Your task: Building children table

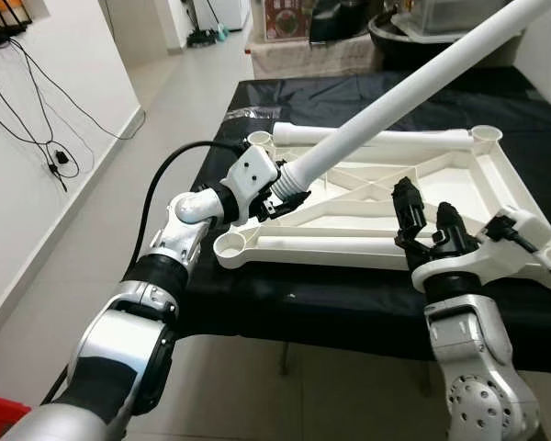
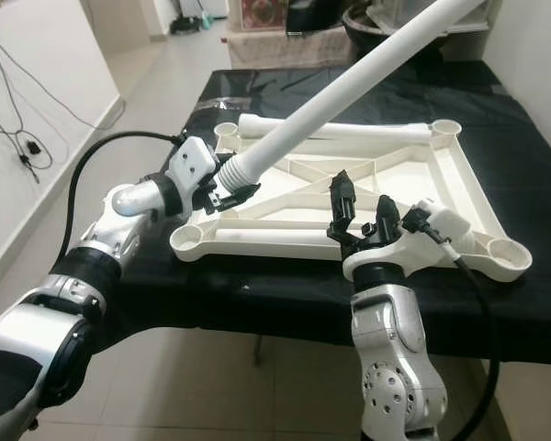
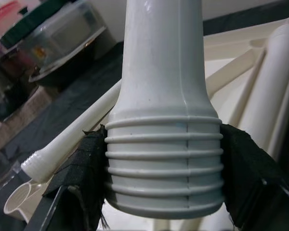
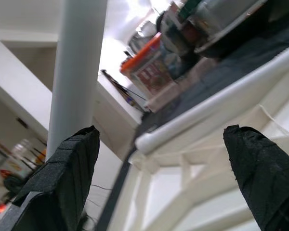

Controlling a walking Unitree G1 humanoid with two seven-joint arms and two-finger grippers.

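A white plastic table top (image 1: 477, 188) lies upside down on a black-covered table (image 1: 367, 303), with round leg sockets at its corners. My left gripper (image 1: 280, 195) is shut on the ribbed threaded end of a long white table leg (image 1: 395, 101) that slants up and away to the right; the ribbed end (image 3: 164, 159) sits clamped between the black pads. A second white leg (image 1: 376, 138) lies across the far edge of the table top. My right gripper (image 1: 427, 220) stands open above the near rail, its fingers (image 4: 260, 173) wide apart with nothing between them.
The near left corner socket (image 1: 231, 244) is just below the left gripper. Boxes and plastic containers (image 1: 349, 23) crowd the far end beyond the table. A white wall with dangling cables (image 1: 37, 129) runs along the left, with tiled floor (image 1: 165, 101) between.
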